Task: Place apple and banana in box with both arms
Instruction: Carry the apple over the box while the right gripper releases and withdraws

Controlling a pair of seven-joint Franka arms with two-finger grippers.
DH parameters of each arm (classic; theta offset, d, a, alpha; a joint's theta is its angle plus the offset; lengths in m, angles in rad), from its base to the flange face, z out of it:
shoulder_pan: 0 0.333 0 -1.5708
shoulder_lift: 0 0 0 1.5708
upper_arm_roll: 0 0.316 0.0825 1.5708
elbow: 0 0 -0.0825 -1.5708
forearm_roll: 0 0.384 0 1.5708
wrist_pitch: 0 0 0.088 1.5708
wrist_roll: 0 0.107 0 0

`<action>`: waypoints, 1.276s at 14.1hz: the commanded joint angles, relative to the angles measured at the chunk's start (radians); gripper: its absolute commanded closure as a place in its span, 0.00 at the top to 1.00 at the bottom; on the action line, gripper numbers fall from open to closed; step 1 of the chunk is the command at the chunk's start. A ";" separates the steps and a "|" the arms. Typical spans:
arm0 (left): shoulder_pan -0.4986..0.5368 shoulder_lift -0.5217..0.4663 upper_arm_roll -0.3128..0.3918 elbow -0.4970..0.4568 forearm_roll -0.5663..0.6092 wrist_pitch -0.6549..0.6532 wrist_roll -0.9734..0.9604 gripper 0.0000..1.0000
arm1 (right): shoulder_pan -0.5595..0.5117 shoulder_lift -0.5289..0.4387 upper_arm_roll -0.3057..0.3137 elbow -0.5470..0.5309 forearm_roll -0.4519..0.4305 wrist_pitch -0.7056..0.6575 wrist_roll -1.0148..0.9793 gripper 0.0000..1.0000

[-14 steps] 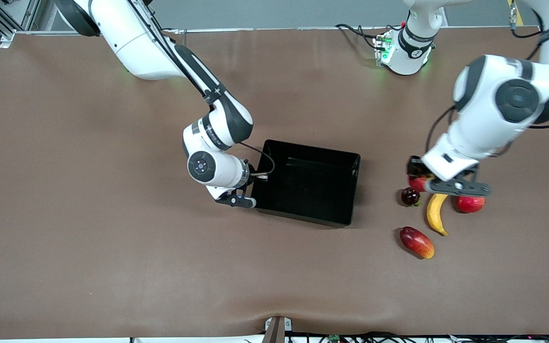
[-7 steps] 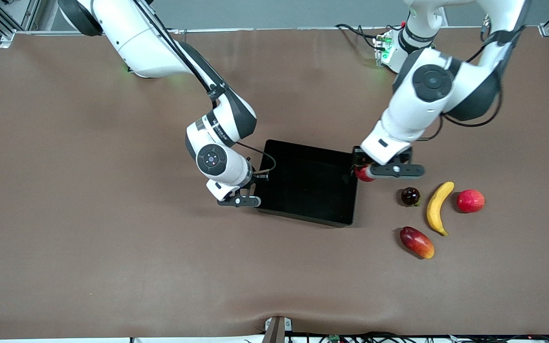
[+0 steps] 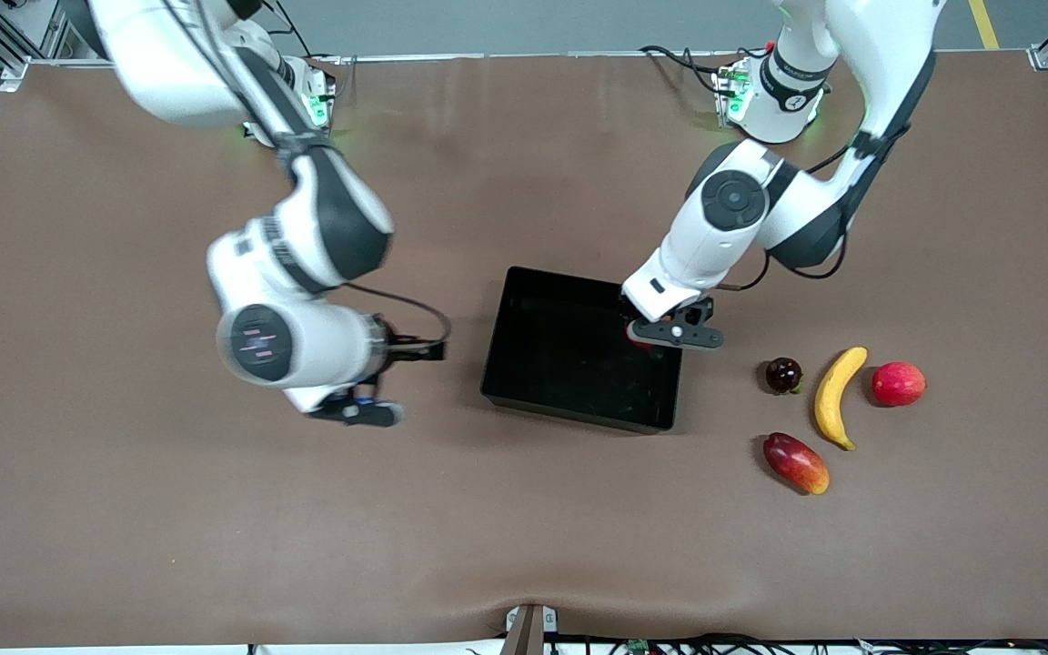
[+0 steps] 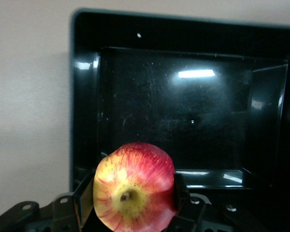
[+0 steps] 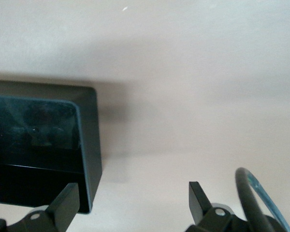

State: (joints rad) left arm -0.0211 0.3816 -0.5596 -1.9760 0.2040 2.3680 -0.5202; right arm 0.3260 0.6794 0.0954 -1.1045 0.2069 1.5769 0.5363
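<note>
My left gripper (image 3: pixel 665 334) is shut on the apple (image 3: pixel 639 340), red with a yellowish patch round its stem. It holds it over the black box (image 3: pixel 569 411), just inside the wall at the left arm's end. In the left wrist view the apple (image 4: pixel 134 186) fills the jaws of that gripper (image 4: pixel 133 195) above the box's bare floor (image 4: pixel 183 111). The banana (image 3: pixel 833 396) lies on the table toward the left arm's end. My right gripper (image 3: pixel 356 414) is open and empty over the table beside the box, toward the right arm's end. It also shows in the right wrist view (image 5: pixel 133 200), next to a box corner (image 5: pixel 89 145).
Around the banana lie a plain red apple (image 3: pixel 898 383), a dark round fruit (image 3: pixel 783 374) and a red-and-yellow mango (image 3: pixel 795 462), which is nearer to the front camera. The brown table mat (image 3: pixel 215 528) is wide and flat.
My left gripper has carried the apple from the group of fruits to over the box. My right gripper has moved away from the box's wall toward the right arm's end.
</note>
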 commanded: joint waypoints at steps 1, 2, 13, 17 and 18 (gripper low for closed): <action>-0.014 0.077 0.000 0.031 0.058 0.042 -0.021 0.00 | -0.083 -0.066 0.007 0.009 -0.020 -0.043 -0.006 1.00; -0.023 0.091 0.000 0.034 0.092 0.050 -0.024 0.00 | -0.119 -0.082 0.004 0.011 -0.023 -0.070 -0.007 1.00; -0.065 0.211 0.004 0.051 0.342 0.048 -0.306 0.00 | -0.346 -0.375 -0.002 -0.067 -0.196 -0.249 -0.346 1.00; -0.086 0.201 0.004 0.065 0.344 0.036 -0.365 1.00 | -0.366 -0.542 0.000 -0.288 -0.267 -0.146 -0.348 1.00; -0.085 0.200 0.003 0.081 0.344 0.018 -0.365 1.00 | -0.369 -0.588 0.001 -0.366 -0.267 -0.111 -0.348 1.00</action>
State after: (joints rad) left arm -0.0992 0.5857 -0.5589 -1.9271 0.5215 2.4103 -0.8479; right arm -0.0189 0.2274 0.0818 -1.2582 -0.0371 1.3796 0.2008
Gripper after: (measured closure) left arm 0.163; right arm 0.000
